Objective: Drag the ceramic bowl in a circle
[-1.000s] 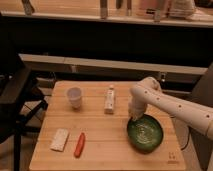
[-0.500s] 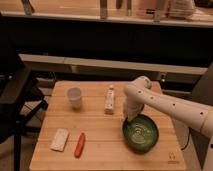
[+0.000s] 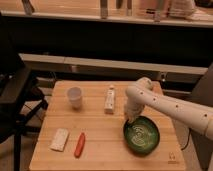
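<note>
The ceramic bowl (image 3: 142, 136), dark green and glossy with pale ring marks inside, sits on the wooden table (image 3: 100, 150) at the front right. My white arm reaches in from the right and bends down over it. The gripper (image 3: 131, 120) is at the bowl's far-left rim, shut on that rim. The fingertips show below the arm's wrist.
A translucent white cup (image 3: 75, 96) stands at the table's back left, and a small white bottle (image 3: 109, 99) at the back middle. A pale flat packet (image 3: 60, 139) and a red-orange stick-shaped item (image 3: 79, 144) lie at the front left. A black chair (image 3: 17, 95) stands left of the table.
The bowl has slid left and a little toward the front edge, with the gripper on its rim. The arm's elbow has swung left with it.
</note>
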Tool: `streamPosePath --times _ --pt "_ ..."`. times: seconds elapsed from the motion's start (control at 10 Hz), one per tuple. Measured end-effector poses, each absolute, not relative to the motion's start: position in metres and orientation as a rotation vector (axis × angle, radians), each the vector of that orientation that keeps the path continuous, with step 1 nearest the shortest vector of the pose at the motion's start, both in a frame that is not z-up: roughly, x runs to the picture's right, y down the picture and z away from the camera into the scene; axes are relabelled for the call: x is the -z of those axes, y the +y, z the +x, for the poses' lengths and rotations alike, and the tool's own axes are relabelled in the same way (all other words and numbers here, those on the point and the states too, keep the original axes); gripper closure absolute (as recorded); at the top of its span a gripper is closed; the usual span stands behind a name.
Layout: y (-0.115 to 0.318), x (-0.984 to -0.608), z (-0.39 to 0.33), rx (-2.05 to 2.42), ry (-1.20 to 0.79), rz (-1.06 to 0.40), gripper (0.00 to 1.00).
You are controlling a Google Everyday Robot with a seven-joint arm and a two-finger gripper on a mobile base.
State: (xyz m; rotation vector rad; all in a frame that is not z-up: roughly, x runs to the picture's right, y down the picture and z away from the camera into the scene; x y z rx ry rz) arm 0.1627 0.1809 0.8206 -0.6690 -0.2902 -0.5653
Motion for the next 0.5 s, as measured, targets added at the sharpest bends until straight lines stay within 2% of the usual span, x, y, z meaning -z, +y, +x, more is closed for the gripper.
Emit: streamPosePath --times 0.5 --pt "0.188 -0.816 0.194 0.527 -0.290 -0.680 1.00"
